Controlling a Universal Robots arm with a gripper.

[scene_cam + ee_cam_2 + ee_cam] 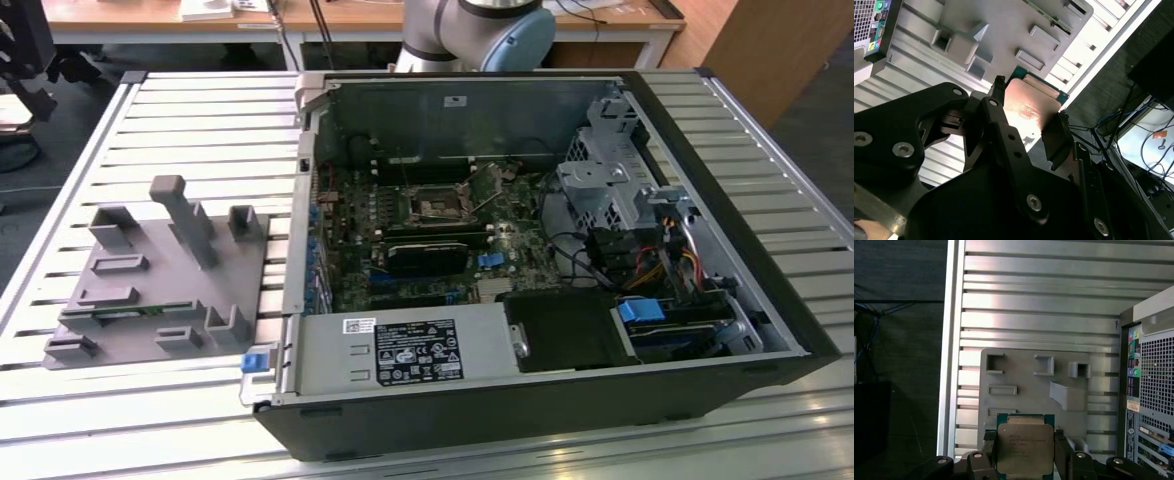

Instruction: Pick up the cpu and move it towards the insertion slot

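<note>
The cpu (1025, 447) (1030, 102), a flat square chip with a silvery top and a green rim, sits between my gripper's (1025, 456) (1029, 114) black fingers (1061, 452), which are shut on two of its opposite edges. In both wrist views it hangs over the grey plastic fixture (1034, 385) (1004, 35), lifted off it. The insertion slot (437, 207), a dark square socket with a shiny frame, lies on the motherboard inside the open computer case (747, 300). In the exterior view the fixture (160, 280) stands at the left of the case.
The slatted metal table (187, 110) carries the fixture and the case. The fixture has upright posts (187, 220). Inside the case are a black card (427, 255), blue connectors (490, 259), cables and a drive cage (607, 185). The arm's base (474, 30) stands behind the case.
</note>
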